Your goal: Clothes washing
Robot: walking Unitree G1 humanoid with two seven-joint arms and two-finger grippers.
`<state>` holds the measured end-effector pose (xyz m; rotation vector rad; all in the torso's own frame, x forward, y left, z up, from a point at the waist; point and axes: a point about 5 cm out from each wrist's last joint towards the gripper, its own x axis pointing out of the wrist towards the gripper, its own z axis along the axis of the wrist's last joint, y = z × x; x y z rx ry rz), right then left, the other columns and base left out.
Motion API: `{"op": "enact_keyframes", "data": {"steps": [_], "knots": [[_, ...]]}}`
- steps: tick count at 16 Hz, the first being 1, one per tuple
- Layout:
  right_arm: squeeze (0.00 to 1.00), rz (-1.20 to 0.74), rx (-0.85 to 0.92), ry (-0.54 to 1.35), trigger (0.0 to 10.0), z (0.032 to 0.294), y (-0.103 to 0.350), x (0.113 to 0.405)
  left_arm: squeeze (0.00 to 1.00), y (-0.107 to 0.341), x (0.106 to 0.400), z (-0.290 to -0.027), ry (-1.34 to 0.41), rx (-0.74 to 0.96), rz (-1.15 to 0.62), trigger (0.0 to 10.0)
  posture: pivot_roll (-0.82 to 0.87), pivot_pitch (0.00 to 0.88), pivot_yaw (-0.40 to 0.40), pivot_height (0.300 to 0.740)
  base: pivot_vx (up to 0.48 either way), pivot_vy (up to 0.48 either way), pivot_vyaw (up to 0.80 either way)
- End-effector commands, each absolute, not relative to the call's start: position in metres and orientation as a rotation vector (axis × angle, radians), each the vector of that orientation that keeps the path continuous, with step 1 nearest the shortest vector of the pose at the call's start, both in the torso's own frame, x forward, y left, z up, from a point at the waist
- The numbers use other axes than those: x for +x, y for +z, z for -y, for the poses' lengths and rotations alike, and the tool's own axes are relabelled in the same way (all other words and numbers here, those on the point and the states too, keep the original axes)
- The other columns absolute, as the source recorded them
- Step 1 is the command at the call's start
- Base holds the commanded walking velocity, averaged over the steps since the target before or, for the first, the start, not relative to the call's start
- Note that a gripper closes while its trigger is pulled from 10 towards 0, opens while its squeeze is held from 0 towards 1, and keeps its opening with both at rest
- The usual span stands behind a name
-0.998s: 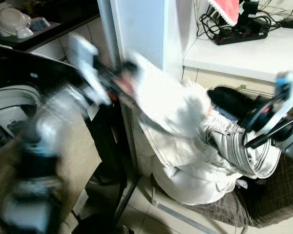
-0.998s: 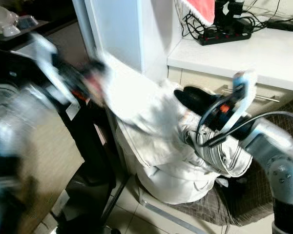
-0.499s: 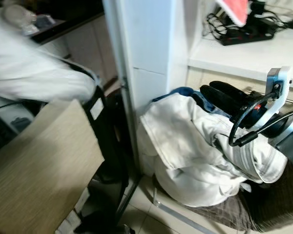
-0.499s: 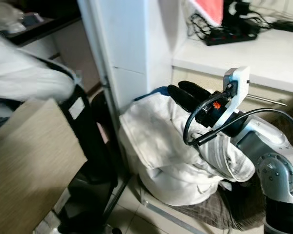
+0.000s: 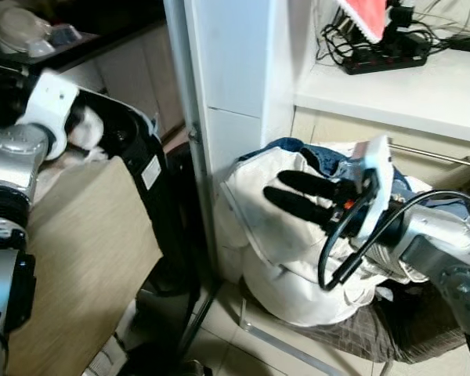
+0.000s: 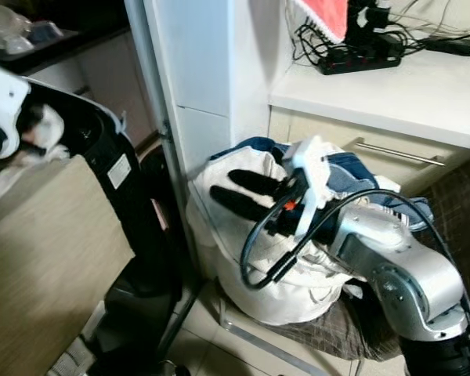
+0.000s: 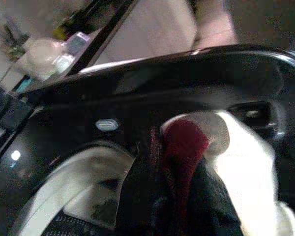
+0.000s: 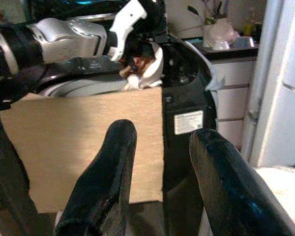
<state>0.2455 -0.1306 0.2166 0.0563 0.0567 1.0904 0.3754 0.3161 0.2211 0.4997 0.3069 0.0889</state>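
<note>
Two grippers: left gripper point(image 8: 137, 61) clasps white cloth point(image 5: 84, 129) at the washer point(image 5: 133, 149); right gripper point(image 5: 298, 196) spread, empty.

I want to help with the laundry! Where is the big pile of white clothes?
The white clothes pile sits low on the robot's right side, against the white cabinet and under the counter, right beneath the open right gripper.

Left arm point(image 5: 19, 149): silver, reaching over the black washer rim point(image 5: 145, 145); white cloth point(image 5: 86, 129) at its wrist end; fingers hidden.
Right gripper point(image 5: 291, 196): two black fingers spread apart, empty, hovering over the white laundry bundle point(image 5: 274, 258).
Bundle: blue garment point(image 5: 286, 149) on top, beside the white pillar point(image 5: 227, 70).
Desk point(image 5: 407, 90): black power strip point(image 5: 384, 56), cables.
</note>
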Motion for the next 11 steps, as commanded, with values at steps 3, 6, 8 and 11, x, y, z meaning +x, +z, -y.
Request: {"op": "enact_keyframes", "data": {"steps": [3,6,8,11], "knots": [[0.00,-0.043,0.043,1.147,10.0,0.119,0.222,0.241,1.00,0.232,0.369,-0.335,0.184,0.488,-0.343,10.0,-0.09,0.000,0.090,0.740,0.000,0.000,0.00],[0.00,-0.049,0.027,1.154,10.0,0.119,0.222,0.242,1.00,0.234,0.368,-0.336,0.137,0.482,-0.373,10.0,-0.08,0.000,0.086,0.740,0.000,0.000,0.00],[0.00,-0.068,0.023,1.162,10.0,0.119,0.220,0.242,1.00,0.222,0.366,-0.327,-0.014,0.508,-0.468,10.0,-0.09,0.000,0.087,0.740,0.000,0.000,0.00],[0.00,-0.078,-0.001,1.112,10.0,0.119,0.217,0.246,1.00,0.226,0.370,-0.319,-0.008,0.523,-0.415,10.0,-0.09,0.000,0.084,0.740,0.000,0.000,0.00]]}}
